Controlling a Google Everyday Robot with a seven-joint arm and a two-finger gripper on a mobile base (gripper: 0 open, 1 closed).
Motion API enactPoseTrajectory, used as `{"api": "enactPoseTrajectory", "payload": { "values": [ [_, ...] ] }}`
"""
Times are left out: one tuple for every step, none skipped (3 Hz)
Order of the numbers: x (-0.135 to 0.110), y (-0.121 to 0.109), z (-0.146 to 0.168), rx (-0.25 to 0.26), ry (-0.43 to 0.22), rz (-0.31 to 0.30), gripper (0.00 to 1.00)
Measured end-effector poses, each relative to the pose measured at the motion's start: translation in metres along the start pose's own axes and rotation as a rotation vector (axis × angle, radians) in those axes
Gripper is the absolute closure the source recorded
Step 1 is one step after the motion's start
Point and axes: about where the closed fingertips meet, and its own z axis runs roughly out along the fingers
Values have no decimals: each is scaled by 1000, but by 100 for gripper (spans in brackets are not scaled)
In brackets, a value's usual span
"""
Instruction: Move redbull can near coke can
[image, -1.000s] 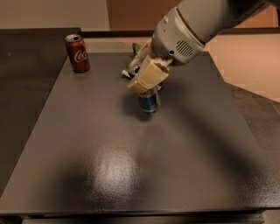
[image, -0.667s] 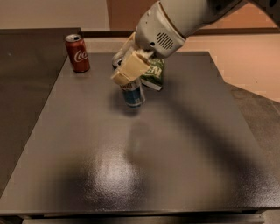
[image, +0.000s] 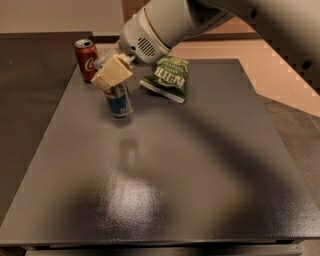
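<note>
Dark grey glossy table (image: 200, 175), tan floor (image: 282, 67) right, beige wall (image: 50, 15) behind.

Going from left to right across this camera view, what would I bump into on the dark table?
Dark red metal coke can → slim silver and blue redbull can, with the gripper clamped on its top → crinkled green chip bag.
</note>
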Motion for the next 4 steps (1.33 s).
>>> {"api": "enactPoseTrajectory", "payload": {
  "values": [
    [-16,-21,28,12,-61,28,100],
    [-20,-53,44,64,-111,39,100],
    [-12,-85,49,126,-137,54,100],
    [3,-114,46,186,-137,66,100]
  ]
}}
